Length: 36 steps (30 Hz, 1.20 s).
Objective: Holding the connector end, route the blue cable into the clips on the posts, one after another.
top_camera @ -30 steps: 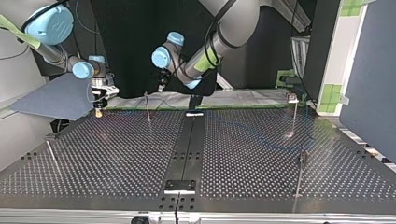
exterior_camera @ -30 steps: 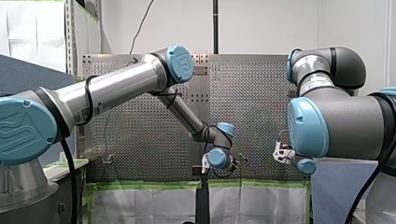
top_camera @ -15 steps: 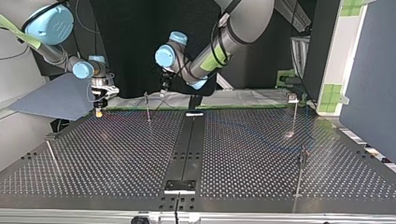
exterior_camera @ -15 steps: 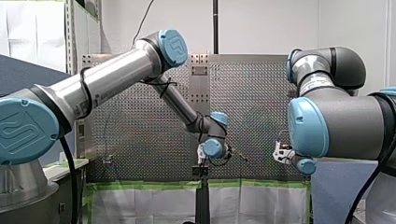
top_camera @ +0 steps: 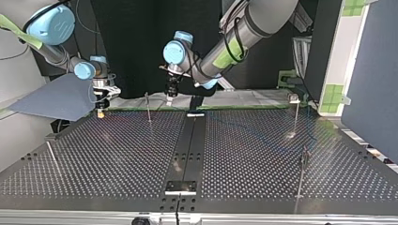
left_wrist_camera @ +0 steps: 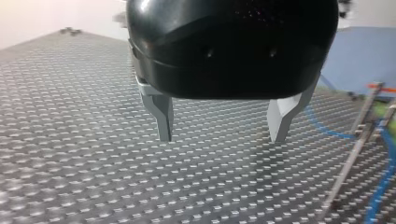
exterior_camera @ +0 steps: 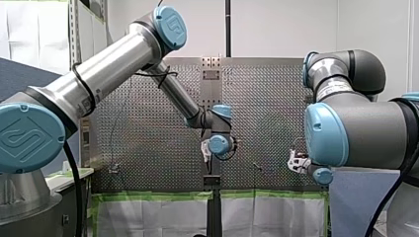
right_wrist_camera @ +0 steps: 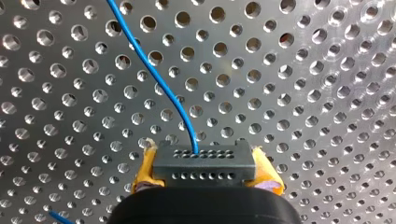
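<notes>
The thin blue cable (right_wrist_camera: 159, 84) looks light and floppy, trailing over the desk (right_wrist_camera: 303, 93) from its hard connector (right_wrist_camera: 203, 161), the best spot to hold, which my right hand (right_wrist_camera: 205, 169) squeezes tight; my left hand (left_wrist_camera: 222, 133) is wide open, empty.

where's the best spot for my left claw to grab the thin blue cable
Probably the free span just past the black rectangular connector that my right claw pinches. The thin blue cable leaves it as one unobstructed strand, so the open left claw can straddle it crosswise from above.
</notes>
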### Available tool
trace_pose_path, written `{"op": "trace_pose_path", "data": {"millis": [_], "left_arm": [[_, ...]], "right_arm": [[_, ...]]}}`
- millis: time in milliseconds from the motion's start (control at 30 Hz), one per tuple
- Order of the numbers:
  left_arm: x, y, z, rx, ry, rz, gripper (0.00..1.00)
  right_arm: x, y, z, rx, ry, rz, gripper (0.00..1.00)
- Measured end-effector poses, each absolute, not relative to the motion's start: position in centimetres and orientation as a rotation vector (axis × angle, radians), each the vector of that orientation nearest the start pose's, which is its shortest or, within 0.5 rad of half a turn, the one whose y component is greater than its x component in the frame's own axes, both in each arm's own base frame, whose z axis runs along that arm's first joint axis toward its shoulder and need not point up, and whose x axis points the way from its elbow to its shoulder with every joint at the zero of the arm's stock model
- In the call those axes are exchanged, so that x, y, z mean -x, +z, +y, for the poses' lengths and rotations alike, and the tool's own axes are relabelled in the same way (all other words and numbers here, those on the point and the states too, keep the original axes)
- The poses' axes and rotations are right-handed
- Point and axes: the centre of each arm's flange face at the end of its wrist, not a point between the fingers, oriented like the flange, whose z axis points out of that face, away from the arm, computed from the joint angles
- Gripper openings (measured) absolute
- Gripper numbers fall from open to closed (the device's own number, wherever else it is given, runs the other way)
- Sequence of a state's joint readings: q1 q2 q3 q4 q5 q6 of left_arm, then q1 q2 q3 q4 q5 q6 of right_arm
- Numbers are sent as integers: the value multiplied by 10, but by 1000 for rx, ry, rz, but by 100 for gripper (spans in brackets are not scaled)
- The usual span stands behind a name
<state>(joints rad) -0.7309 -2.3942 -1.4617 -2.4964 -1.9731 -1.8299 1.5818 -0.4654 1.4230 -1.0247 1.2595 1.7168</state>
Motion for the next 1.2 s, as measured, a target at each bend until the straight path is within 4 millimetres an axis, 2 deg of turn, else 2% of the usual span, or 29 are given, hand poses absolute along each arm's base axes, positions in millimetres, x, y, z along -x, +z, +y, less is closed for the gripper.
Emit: {"op": "trace_pose_path", "data": {"millis": [500, 1200], "left_arm": [[-430, 152, -505, -7, -506, 1501, 99], [-379, 209, -455, 56, -578, 1431, 99]], "right_arm": [[-175, -61, -704, -1350, 1575, -1100, 0], [-179, -60, -703, -1354, 1580, -1095, 0]]}}
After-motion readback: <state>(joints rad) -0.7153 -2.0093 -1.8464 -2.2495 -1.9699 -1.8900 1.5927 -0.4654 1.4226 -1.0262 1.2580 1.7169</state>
